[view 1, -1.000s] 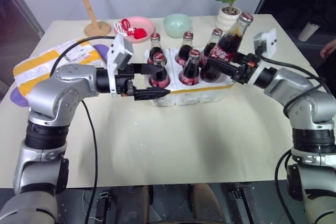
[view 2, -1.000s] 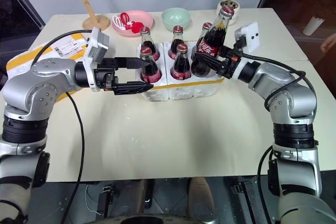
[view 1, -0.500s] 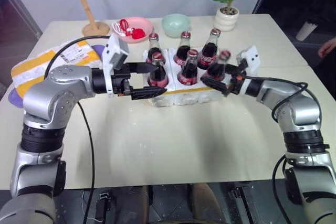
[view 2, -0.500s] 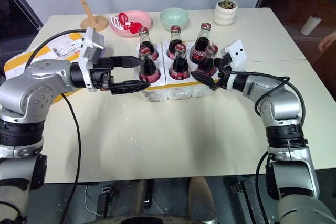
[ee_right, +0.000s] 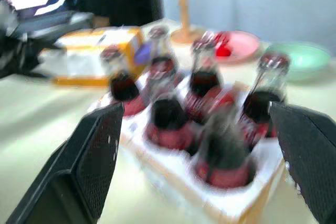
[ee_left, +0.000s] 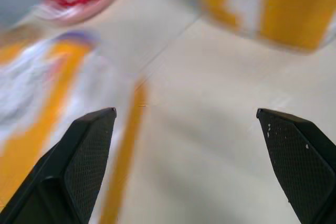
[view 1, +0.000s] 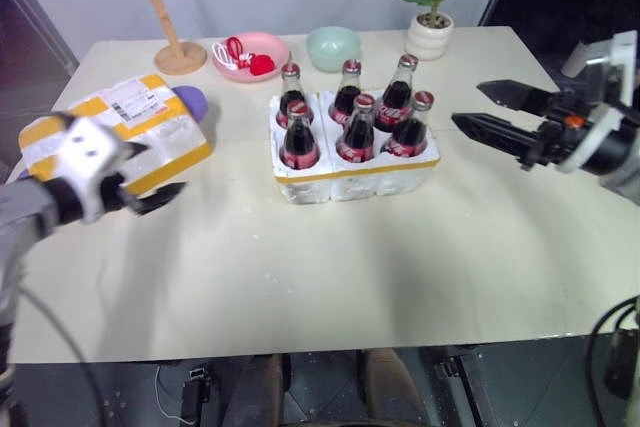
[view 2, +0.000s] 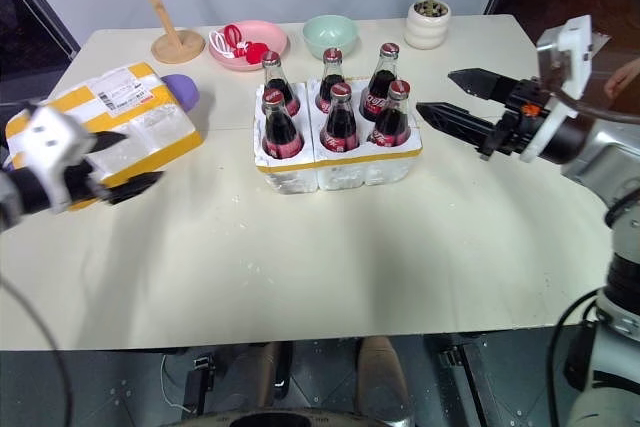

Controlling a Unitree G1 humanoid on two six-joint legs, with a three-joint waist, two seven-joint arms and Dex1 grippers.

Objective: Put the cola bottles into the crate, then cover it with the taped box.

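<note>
Several cola bottles (view 1: 357,130) stand upright in the wells of the crate (view 1: 345,183), a low white foam tray with a yellow band, at the table's middle. The taped box (view 1: 165,132), white foam with yellow tape and a shipping label, lies on the table to the left. My left gripper (view 1: 160,172) hovers open and empty at the near edge of that box. My right gripper (view 1: 468,104) is open and empty, a short way right of the crate, pointing at it. The right wrist view looks over the bottles (ee_right: 168,114) toward the box (ee_right: 97,51).
Along the far edge stand a wooden peg stand (view 1: 165,7), a pink plate with red items (view 1: 252,52), a green bowl (view 1: 333,47) and a potted plant (view 1: 432,7). A purple object (view 1: 193,99) lies behind the box. A person's hand (view 2: 625,77) shows at the far right.
My right gripper opened, left the last bottle standing in the crate and drew back to the right. My left gripper swung away from the crate to the taped box.
</note>
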